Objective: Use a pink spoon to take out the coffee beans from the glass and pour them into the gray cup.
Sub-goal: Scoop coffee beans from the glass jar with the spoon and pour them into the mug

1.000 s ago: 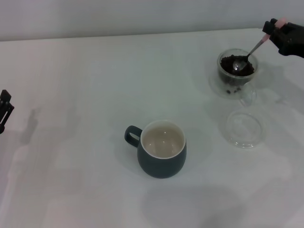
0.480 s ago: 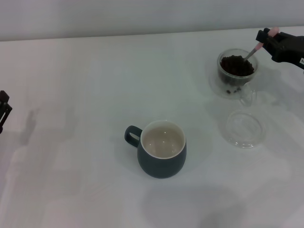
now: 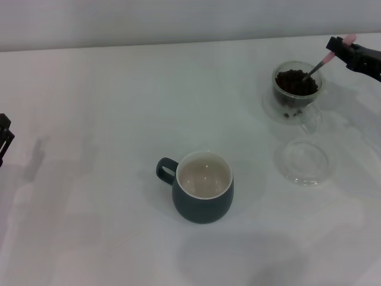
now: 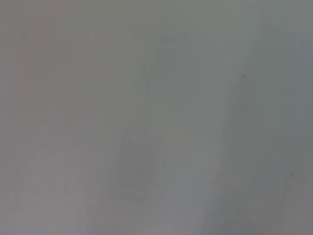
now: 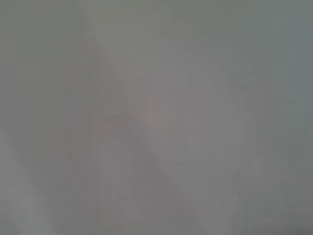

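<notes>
Pink-handled steel spoon (image 3: pixel 320 63): clamped in right gripper (image 3: pixel 351 50), now steeper, bowl sunk into dark coffee beans (image 3: pixel 295 82).
Clear glass (image 3: pixel 296 89): table's far right.
Blue-gray ceramic cup (image 3: pixel 203 186): centre, empty.
Left gripper (image 3: pixel 3 138): parked; fingers unclear.
Meaning: scoop loading.

Head view is evenly and softly lit from above; the table (image 3: pixel 119 89) carries faint diffuse shadows and no glare. Both wrist views are wholly defocused, featureless grey haze.
</notes>
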